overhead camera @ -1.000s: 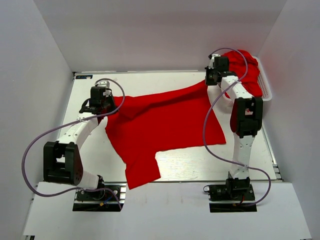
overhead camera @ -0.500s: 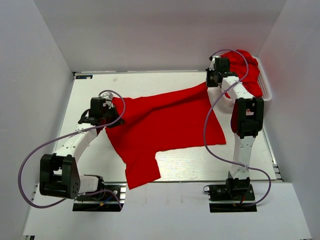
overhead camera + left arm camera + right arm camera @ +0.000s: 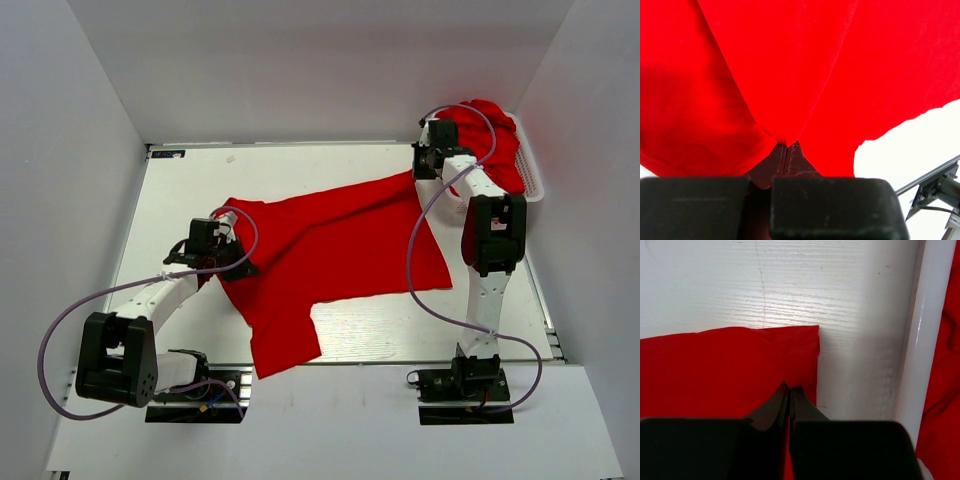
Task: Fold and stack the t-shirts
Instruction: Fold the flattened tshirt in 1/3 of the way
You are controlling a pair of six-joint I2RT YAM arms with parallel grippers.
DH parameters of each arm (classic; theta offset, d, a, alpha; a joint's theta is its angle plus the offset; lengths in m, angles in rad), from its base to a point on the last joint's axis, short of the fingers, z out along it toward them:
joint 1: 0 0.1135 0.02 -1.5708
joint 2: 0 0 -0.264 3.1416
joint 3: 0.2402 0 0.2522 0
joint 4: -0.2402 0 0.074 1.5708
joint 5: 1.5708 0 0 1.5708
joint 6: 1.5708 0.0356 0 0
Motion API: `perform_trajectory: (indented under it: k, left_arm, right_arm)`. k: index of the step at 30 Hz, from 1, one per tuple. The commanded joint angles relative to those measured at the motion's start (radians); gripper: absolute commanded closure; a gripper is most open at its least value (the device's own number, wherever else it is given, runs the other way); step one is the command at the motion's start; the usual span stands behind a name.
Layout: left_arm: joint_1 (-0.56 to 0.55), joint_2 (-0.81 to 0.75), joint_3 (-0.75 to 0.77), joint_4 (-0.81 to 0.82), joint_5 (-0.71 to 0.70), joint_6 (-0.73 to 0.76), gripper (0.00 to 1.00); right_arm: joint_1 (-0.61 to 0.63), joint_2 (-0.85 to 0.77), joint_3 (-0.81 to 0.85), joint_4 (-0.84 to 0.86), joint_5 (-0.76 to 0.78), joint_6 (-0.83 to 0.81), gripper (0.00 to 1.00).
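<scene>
The spread red short-sleeved cloth t-shirt [image 3: 330,250] looks soft and matt from here, a fine knit without sheen, and it creases easily. The heap of red cloth t-shirts [image 3: 495,135] in the white slotted plastic basket [image 3: 538,188] has the same dull, soft surface. The basket's rim is smooth and faintly glossy. The white table top [image 3: 840,300] carries a fine wood-like grain with a slight shine. The left gripper [image 3: 786,148] and right gripper [image 3: 789,392] have dark, matt, plastic-looking fingers. The two arms [image 3: 482,290] wear smooth white shells, and their thin lilac cables [image 3: 408,262] look rubbery.
</scene>
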Motion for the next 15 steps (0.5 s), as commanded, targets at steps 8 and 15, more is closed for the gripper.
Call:
perform_trajectory:
  k: [8, 15]
  left_arm:
    - [-0.028, -0.021, -0.049, 0.010, 0.119, 0.020, 0.77]
    - [-0.037, -0.066, 0.090, -0.122, 0.089, 0.094, 0.00]
  right_arm:
    - [-0.010, 0.057, -0.002, -0.006, 0.085, 0.022, 0.89]
    - [-0.008, 0.036, 0.003, -0.019, 0.070, 0.025, 0.62]
